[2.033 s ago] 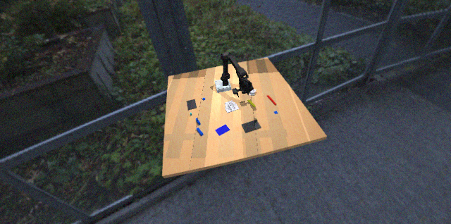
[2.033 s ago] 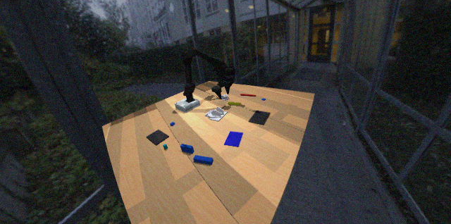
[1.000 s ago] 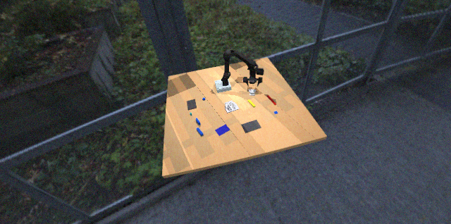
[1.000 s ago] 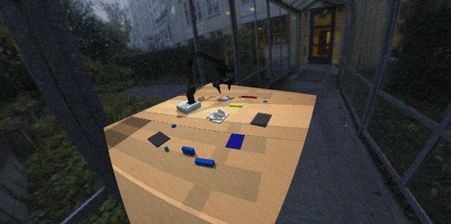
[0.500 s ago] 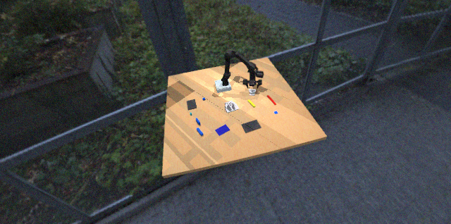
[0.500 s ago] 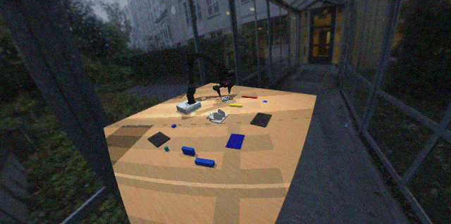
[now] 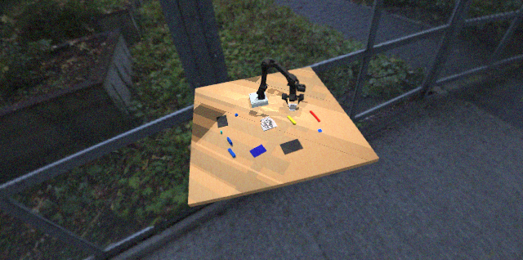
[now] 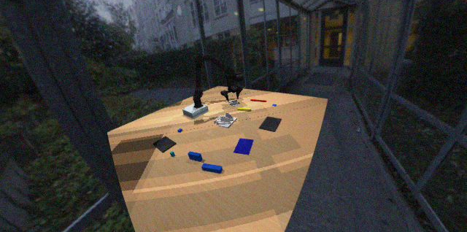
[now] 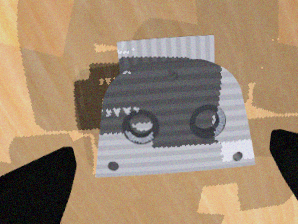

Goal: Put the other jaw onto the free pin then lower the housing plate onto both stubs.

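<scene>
The light grey housing plate (image 7: 292, 108) (image 8: 233, 103) (image 9: 175, 159) lies on the table near the arm, with a rounded edge, two round rings, small dark holes and a ribbed tab. My gripper (image 7: 292, 103) (image 8: 233, 99) (image 9: 173, 149) is open and empty. It is low over the plate, with one finger to each side of it in the wrist view and bare table between each finger and the plate. The white base with the grey jaws (image 7: 268, 123) (image 8: 228, 118) stands apart, nearer the table's middle. How the jaws sit on their pins and whether their teeth mesh is too small to tell.
A yellow bar (image 7: 291, 120) (image 8: 244, 109) lies between base and red bar (image 7: 315, 116) (image 8: 258, 100). Dark mats (image 7: 291, 146) (image 8: 164, 144), a blue mat (image 7: 257, 150) (image 8: 244, 146), blue blocks (image 7: 231, 153) (image 8: 211, 168) and small blue and teal pieces lie elsewhere.
</scene>
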Controlling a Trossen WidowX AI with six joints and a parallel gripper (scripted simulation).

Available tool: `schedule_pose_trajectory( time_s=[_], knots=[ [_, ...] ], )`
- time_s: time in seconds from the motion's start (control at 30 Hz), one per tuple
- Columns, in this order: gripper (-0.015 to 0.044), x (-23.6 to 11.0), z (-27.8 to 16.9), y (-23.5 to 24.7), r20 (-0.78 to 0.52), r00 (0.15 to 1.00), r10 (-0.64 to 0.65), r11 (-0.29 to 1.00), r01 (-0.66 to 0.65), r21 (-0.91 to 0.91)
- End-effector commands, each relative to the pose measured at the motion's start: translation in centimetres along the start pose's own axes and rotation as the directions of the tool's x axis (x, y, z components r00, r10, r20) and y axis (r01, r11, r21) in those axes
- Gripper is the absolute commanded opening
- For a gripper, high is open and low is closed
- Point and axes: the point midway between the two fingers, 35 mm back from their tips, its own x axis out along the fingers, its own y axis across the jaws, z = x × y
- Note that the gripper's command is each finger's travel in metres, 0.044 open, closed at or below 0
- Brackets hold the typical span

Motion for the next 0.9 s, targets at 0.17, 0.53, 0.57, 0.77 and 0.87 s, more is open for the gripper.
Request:
schedule_pose_trajectory(
  time_s=[0.17, 0.53, 0.57, 0.77, 0.87],
  knots=[
    [0.044, 1.5, 0.1, -0.1, 0.005, 1.0, -0.003, 1.0, 0.003, 0.003],
    [0.044, 2.7, 0.1, -0.1, 0.005, 1.0, -0.003, 1.0, 0.003, 0.003],
    [0.044, 2.7, 0.1, -0.1, 0.005, 1.0, -0.003, 1.0, 0.003, 0.003],
    [0.044, 2.7, 0.1, -0.1, 0.005, 1.0, -0.003, 1.0, 0.003, 0.003],
    [0.044, 2.7, 0.1, -0.1, 0.005, 1.0, -0.003, 1.0, 0.003, 0.003]
  ],
)
